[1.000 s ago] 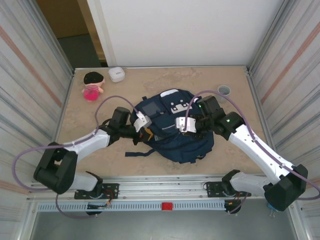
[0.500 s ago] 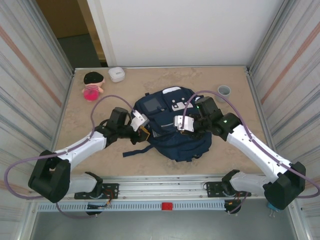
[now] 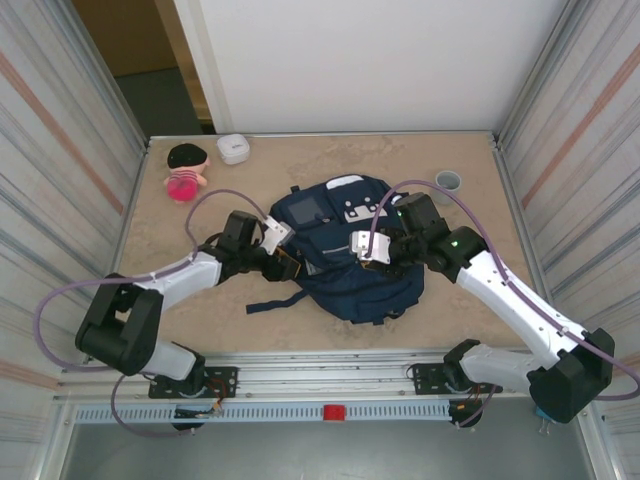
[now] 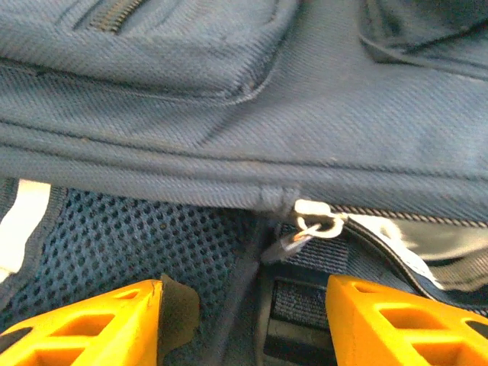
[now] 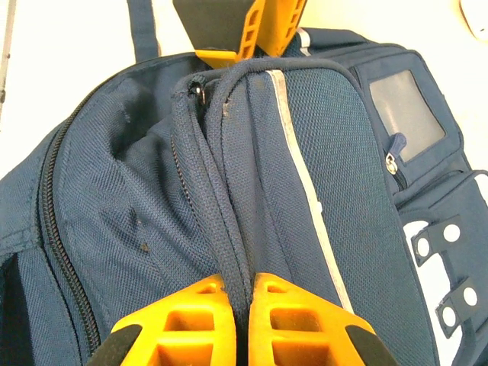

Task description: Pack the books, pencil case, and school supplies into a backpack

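At table centre lies the large navy blue fabric backpack (image 3: 350, 285). At its 9 o'clock the left gripper (image 4: 244, 305) waits, jaws apart and empty, near a small silver metal zipper pull (image 4: 316, 226). At 3 o'clock the right gripper (image 5: 242, 301) pinches a raised backpack fold.

Top view is bright and even, soft light from overhead. The white wall at 12 o'clock is nearly blown out. The bench (image 3: 300, 160) barely has shadows, just a soft dark fringe under the backpack (image 3: 350, 285) around 6. The side walls lean outward at 3 and 9, so it's a wide lens.

The left wrist cam is dimmer. The weave is crisp at 12, murky and soft at 6 by the left tool (image 4: 244, 324).

On the right wrist cam the bench washes out to white at 11, and the right tool (image 5: 238, 286) at 6 is a bit blurry.
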{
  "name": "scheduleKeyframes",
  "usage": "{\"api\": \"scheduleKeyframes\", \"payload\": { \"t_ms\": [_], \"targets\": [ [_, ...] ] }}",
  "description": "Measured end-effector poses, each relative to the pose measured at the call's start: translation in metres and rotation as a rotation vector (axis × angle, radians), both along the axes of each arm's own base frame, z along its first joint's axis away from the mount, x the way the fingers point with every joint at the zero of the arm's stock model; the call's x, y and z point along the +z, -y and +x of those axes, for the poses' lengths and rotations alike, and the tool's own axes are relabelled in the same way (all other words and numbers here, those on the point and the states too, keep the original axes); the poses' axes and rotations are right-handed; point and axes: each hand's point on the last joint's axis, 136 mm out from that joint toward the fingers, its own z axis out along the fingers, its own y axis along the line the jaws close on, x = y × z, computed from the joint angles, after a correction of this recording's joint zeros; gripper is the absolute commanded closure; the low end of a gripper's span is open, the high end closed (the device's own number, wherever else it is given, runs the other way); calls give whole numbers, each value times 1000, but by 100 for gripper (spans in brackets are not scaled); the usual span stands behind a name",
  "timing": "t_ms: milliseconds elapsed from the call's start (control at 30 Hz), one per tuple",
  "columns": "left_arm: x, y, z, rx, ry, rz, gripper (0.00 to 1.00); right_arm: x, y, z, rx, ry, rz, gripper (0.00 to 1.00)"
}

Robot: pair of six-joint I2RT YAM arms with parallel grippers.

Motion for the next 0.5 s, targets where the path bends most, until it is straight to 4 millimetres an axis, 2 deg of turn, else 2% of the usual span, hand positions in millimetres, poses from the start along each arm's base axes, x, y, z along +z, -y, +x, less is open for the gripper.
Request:
{"api": "scheduleKeyframes", "payload": {
  "t_ms": [133, 233, 367, 433, 467, 500],
  "targets": [
    [9, 10, 6, -26, 40, -50, 52, 0, 0, -1, 4, -5, 3, 100],
    [15, 19, 10, -55, 67, -83, 65, 0, 0, -1, 3, -6, 7, 100],
    [15, 28, 7, -104, 75, -106, 93, 1, 0, 0, 3, -5, 11, 100],
    [16, 29, 6, -119, 90, -106, 100, 1, 0, 0, -1, -7, 11, 100],
    [17, 29, 6, -122, 96, -105, 100, 1, 0, 0, -5, -7, 10, 98],
    [18, 29, 5, -127, 103, -103, 100, 1, 1, 1, -11, -10, 8, 84]
  ]
}}
